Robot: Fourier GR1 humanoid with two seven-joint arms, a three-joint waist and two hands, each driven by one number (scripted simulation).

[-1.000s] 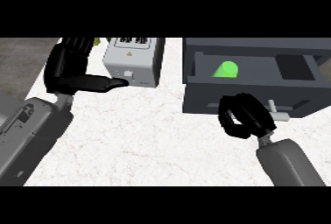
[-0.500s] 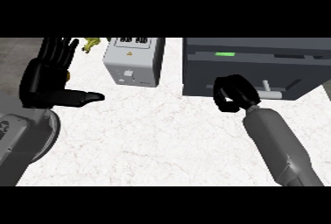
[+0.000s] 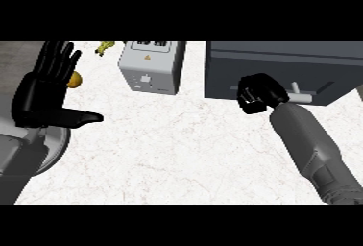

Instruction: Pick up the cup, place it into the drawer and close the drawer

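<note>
Okay, from the head camera the white marble counter [image 3: 177, 153] fills most of my frame, and the biggest thing on it is the dark grey drawer [image 3: 284, 62] unit at the upper right. Its front looks flush with the body, no gap and no open tray that I can see, so I'm reading it as closed. My right forearm runs up from the lower right, and the right hand [image 3: 259, 93] sits right against the drawer front with its fingers curled into a fist; as far as I can tell there is nothing inside them. The left hand [image 3: 44, 96] is at the left edge, resting, palm flat, fingers straight up and thumb out to the side, holding nothing. Top centre there's a light grey box appliance [image 3: 149, 67], apart from the drawer. The drawer's pale handle [image 3: 303, 97] pokes out just to the right of my fist, not gripped. Smallest bits: a yellow item [image 3: 106, 46] at the top left and an orange one [image 3: 75, 79] half hidden behind the left fingers. The cup shows nowhere on the counter and in neither hand, so my guess is it's shut inside, though I can't confirm that. By my reckoning the task is done or nearly so, with only pulling the right hand away left
</note>
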